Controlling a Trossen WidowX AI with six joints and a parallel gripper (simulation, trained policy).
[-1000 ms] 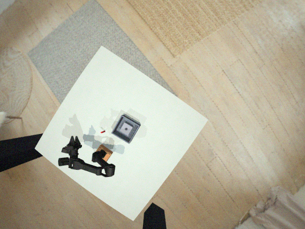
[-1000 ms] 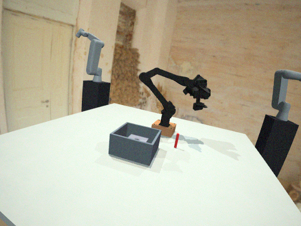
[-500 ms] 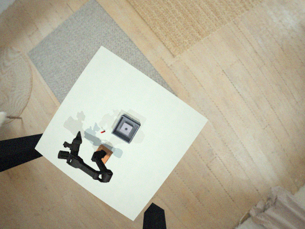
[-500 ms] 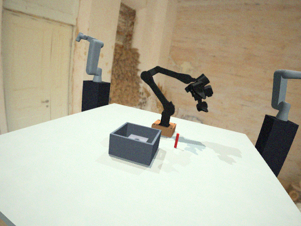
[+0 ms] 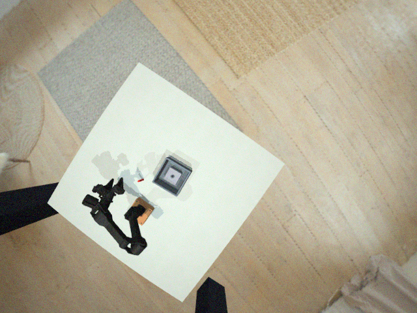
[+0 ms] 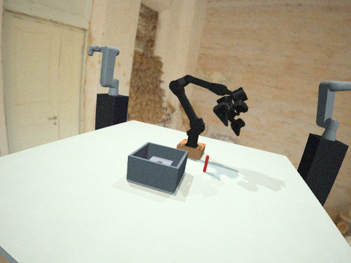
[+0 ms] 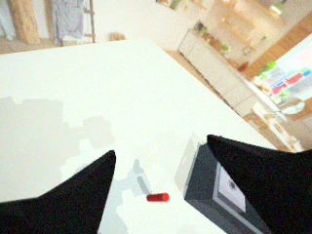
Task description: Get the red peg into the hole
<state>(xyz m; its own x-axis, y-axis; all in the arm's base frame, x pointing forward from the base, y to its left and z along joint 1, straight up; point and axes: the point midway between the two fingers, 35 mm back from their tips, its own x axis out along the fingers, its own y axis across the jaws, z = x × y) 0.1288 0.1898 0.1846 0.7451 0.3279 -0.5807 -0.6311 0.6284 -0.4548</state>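
On the pale surface (image 5: 215, 162) (image 6: 113, 221) (image 7: 122, 78), the upright red peg (image 5: 140, 180) (image 6: 205, 163) (image 7: 157, 197) looks light, stiff; the released hand (image 5: 116, 178) (image 6: 232, 130) (image 7: 162, 146) should pinch its upper half.

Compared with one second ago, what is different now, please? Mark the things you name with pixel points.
The gripper (image 5: 116, 182) (image 6: 232, 130) (image 7: 162, 146) has opened wide and turned, nothing between its fingers; in the top view it sits farther right and the arm's elbow slightly lower. Nothing was grasped. The red peg (image 5: 141, 180) (image 6: 205, 163) (image 7: 158, 197) and open box (image 5: 161, 186) (image 6: 153, 173) (image 7: 199, 181) stayed put.
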